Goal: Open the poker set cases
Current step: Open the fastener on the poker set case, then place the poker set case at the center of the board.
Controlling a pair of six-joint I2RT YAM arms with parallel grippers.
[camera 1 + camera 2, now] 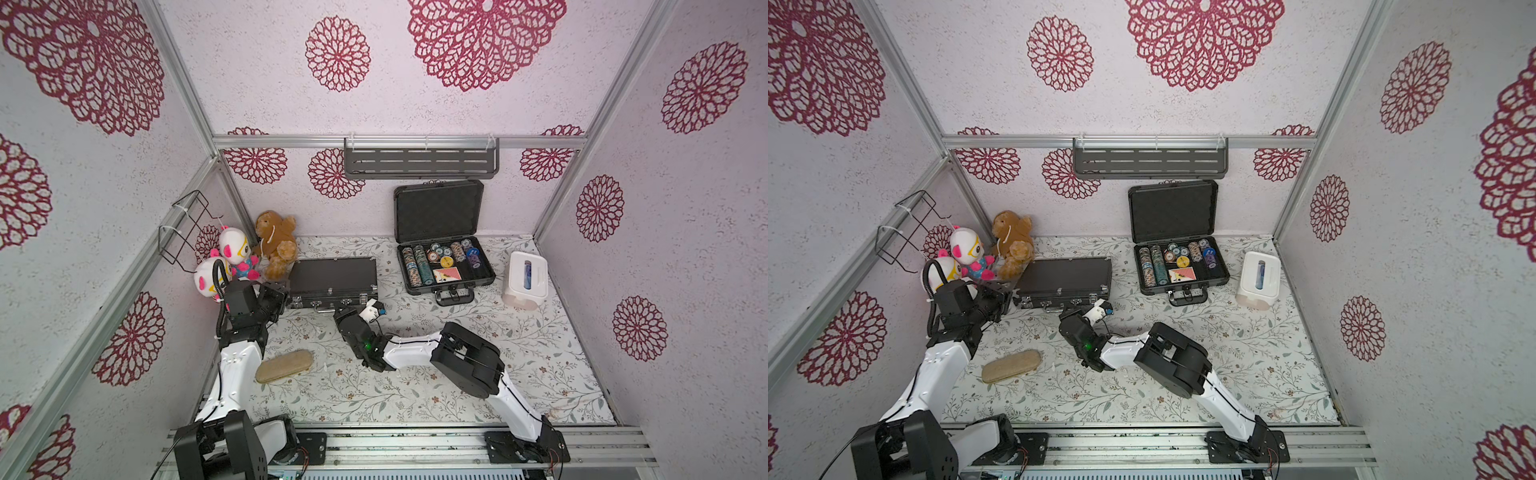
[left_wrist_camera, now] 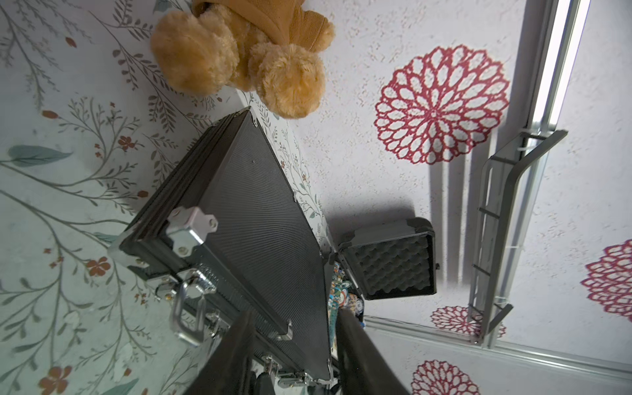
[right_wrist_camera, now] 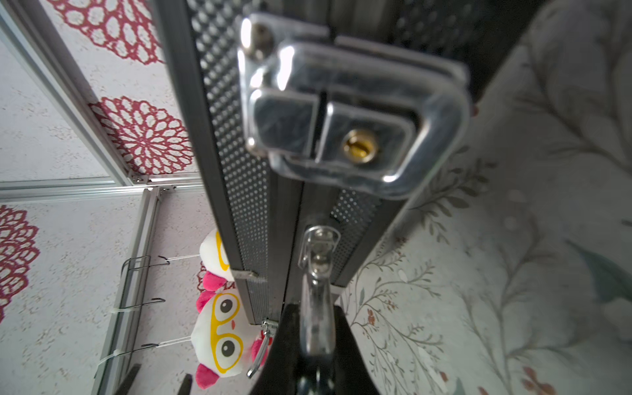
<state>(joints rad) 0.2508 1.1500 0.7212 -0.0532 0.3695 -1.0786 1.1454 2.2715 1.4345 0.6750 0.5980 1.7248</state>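
**Fig.** Grey case (image 1: 444, 266), already open, at the table's (image 1: 457, 374) back edge; thin black case (image 1: 332, 274) shut near the back-left corner. Right end effector (image 3: 313, 318) pinches its silver handle (image 3: 316, 284), likely to pull it open; left end effector (image 2: 295, 313), jaws apart, hovers by its left end

thin case (image 1: 332, 276) left of thick case (image 1: 446, 266), tissue box (image 1: 525, 280) far right, 3 plush toys (image 1: 235, 249) back-left
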